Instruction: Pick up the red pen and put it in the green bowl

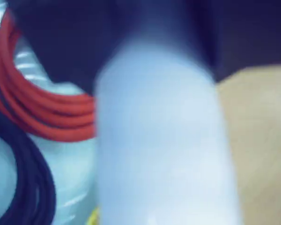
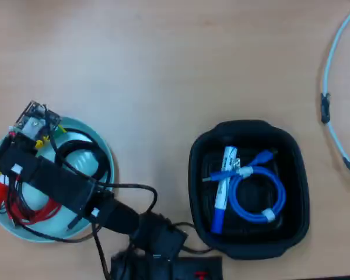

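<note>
1. Mint-green fills the left of the wrist view, which I take for the green bowl [image 1: 70,178]; in the overhead view its rim [image 2: 107,153] shows at the lower left of the frame, with the arm [image 2: 58,184] lying across it.
2. A pale, blurred cylinder, probably the red pen [image 1: 159,140] by its barrel, stands in the middle of the wrist view, very close to the lens; its lower part lies over the line where bowl meets tabletop [image 1: 257,140]; I cannot make out its red cap.
3. The jaws are most likely clenched on it; only a dark blur shows at the top of the wrist view.
4. The step in hand looks like the release; shift towards the bowl's middle first, so the whole barrel is inside the rim; go low before letting go, since a round barrel rolls.
5. Keep the red wires [image 1: 47,108] and black wires [image 1: 33,178] clear of the pen; lift straight up afterwards.
</note>
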